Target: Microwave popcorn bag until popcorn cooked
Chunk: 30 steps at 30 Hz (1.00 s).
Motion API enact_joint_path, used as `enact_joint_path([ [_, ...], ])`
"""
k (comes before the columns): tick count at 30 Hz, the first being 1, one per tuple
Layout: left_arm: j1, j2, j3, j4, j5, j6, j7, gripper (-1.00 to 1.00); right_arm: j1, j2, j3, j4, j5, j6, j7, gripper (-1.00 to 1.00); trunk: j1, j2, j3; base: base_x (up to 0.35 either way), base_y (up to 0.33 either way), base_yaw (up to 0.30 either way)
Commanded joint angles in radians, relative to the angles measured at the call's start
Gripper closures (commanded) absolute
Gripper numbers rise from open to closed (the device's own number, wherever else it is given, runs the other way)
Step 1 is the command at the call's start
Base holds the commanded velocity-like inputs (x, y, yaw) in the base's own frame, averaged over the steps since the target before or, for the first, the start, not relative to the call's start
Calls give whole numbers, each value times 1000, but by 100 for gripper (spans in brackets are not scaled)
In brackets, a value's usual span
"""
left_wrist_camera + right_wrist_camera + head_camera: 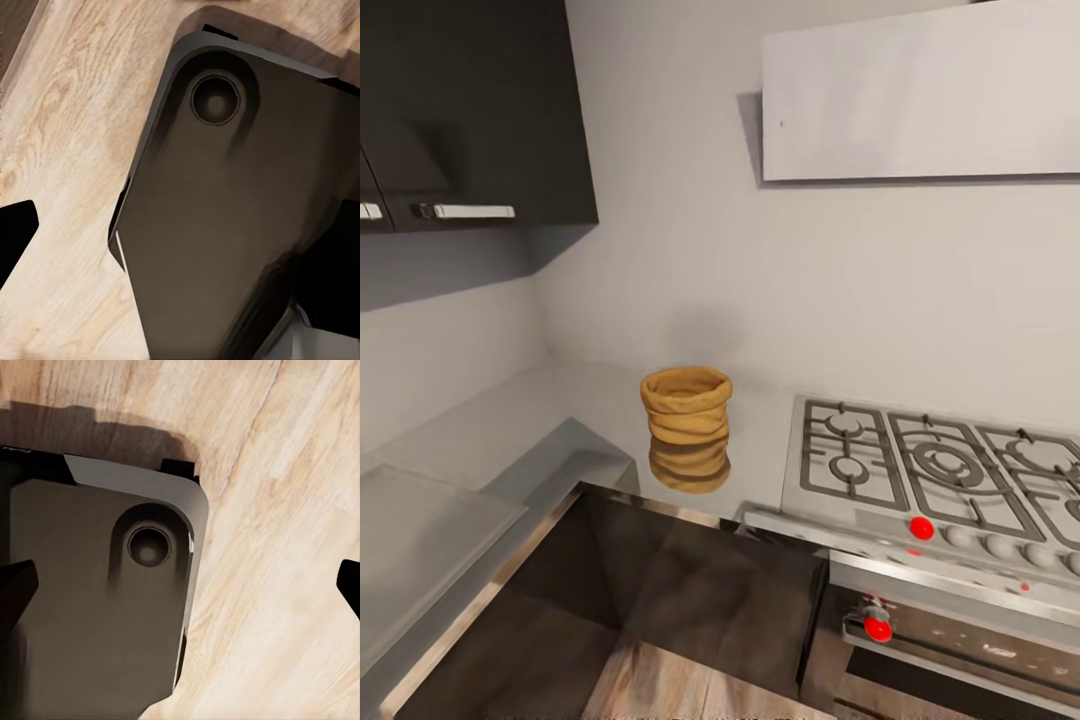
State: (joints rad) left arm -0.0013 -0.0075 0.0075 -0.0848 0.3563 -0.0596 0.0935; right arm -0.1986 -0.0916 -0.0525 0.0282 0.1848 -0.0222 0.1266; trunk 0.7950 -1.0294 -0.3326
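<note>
Tan popcorn bag (pixel 686 412) upright on grey countertop (pixel 510 420), gas hob (pixel 930 465) just beside, tool states untellable

The head view looks forward and down from above the countertop (pixel 490 430) corner, facing the grey wall, with the hob (pixel 930 465) to the right. Both wrist views face straight down, close over the robot's dark base (pixel 225 225) and wooden floor (pixel 285 585), which they share.
</note>
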Motion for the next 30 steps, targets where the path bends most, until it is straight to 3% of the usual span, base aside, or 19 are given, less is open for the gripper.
enact_joint_path([
  [1,0,0,0,0,4,-2,2,-100,-1,0,-6,2,8,-2,2,-100,0,-1,-3,0,0,0],
  [30,0,0,0,-1,4,-3,3,-100,-2,0,-6,2,8,-3,2,-100,0,-1,-48,0,0,0],
])
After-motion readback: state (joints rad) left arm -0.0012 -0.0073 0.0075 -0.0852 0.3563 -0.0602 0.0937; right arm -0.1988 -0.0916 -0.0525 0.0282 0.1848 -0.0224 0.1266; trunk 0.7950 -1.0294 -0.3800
